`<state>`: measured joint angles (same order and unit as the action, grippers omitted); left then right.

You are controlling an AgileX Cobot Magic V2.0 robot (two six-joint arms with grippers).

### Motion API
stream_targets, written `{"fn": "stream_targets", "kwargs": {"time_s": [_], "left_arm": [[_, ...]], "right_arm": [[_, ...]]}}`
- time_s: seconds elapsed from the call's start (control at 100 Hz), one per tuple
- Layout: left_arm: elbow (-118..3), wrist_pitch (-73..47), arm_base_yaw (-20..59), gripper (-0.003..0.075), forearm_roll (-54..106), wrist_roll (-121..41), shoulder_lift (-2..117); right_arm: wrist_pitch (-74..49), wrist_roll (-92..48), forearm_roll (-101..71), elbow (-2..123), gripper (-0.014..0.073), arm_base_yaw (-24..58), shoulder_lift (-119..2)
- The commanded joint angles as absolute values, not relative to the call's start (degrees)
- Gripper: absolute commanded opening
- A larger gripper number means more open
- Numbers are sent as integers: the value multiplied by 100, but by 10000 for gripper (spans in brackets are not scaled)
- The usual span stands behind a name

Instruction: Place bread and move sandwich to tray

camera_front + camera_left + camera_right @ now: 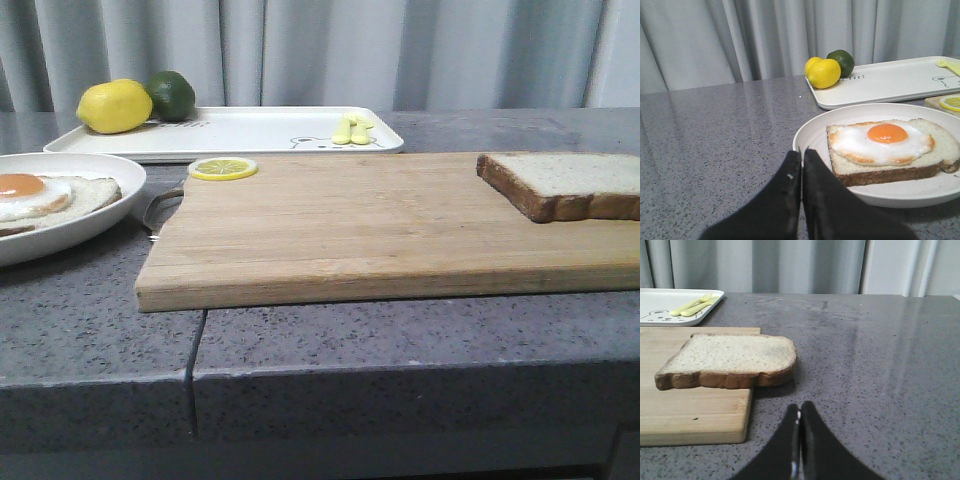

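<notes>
The bread (565,184) (730,361) lies on the right end of the wooden cutting board (360,225), overhanging its edge. The sandwich (45,198) (890,147), toast topped with a fried egg, rests in a round white dish (95,170) (815,132) at the left. The white tray (260,130) (900,82) sits behind the board. My left gripper (802,152) is shut and empty, just short of the dish's rim. My right gripper (799,407) is shut and empty over the counter, a little short of the bread. Neither gripper shows in the front view.
A lemon (113,106) and a lime (172,94) sit on the tray's left end, yellow cutlery (352,129) on its right. A lemon slice (222,168) lies on the board's far left corner. The grey counter's front edge (400,375) is near.
</notes>
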<state>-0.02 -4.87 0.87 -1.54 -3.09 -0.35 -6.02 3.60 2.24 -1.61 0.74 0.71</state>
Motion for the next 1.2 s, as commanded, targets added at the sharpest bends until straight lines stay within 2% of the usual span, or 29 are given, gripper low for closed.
{"fn": "stream_targets", "kwargs": {"time_s": [0.0,0.94,1.19], "left_arm": [[88,-42,101,-20,-131,-254,-203],[88,0,101,-20,-131,-254,-203],[88,91,101,-20,644,-250,-203]], "right_arm": [[-196,329,228,-167,-60,74,164],[-166,329,228,-167,-60,74,164],[163,329,221,-167,-60,74,164]]}}
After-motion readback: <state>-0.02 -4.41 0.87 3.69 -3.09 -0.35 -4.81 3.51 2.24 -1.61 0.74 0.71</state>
